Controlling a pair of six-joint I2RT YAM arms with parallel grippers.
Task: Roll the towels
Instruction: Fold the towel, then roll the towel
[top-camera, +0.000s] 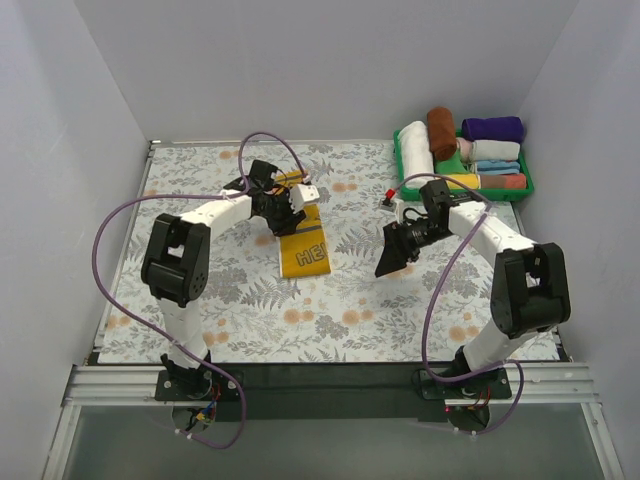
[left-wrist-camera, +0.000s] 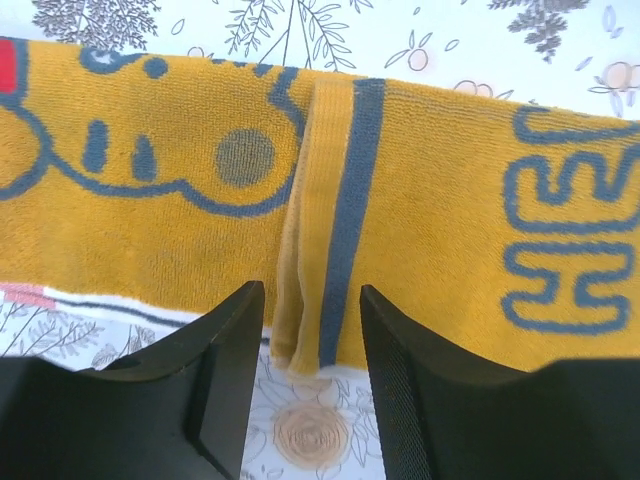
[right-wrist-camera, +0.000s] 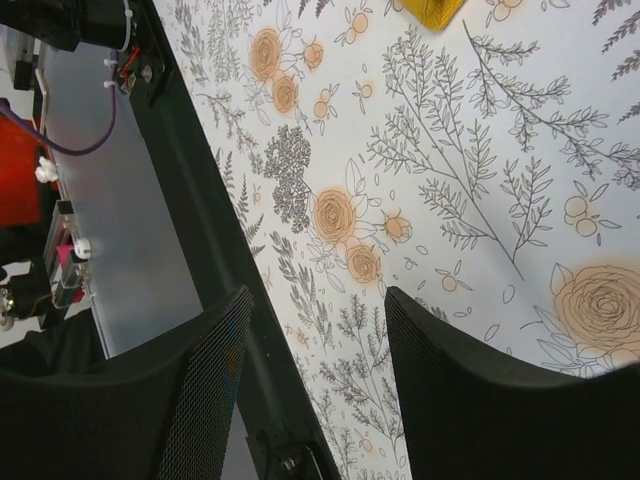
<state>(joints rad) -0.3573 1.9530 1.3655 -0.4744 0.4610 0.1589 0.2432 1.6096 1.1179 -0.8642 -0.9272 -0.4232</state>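
Observation:
The mustard-yellow towel (top-camera: 305, 245) with dark blue-grey markings lies flat on the floral table, left of centre. My left gripper (top-camera: 290, 212) is low over its middle. In the left wrist view the towel (left-wrist-camera: 450, 180) spans the frame's width, and a raised fold (left-wrist-camera: 315, 250) runs down between the jaws of the left gripper (left-wrist-camera: 310, 295), which is open with a gap on each side of the fold. The rust-brown towel (top-camera: 441, 132) lies rolled in the tray. My right gripper (top-camera: 392, 258) hangs open above bare tablecloth (right-wrist-camera: 318, 295), right of the yellow towel, whose corner (right-wrist-camera: 432, 10) just shows.
The green tray (top-camera: 528, 185) at the back right holds rolled cloths, among them a white one (top-camera: 416, 148) and a purple one (top-camera: 492, 128). A small red-and-white part of the right gripper shows near the tray. The middle of the table is under the right gripper.

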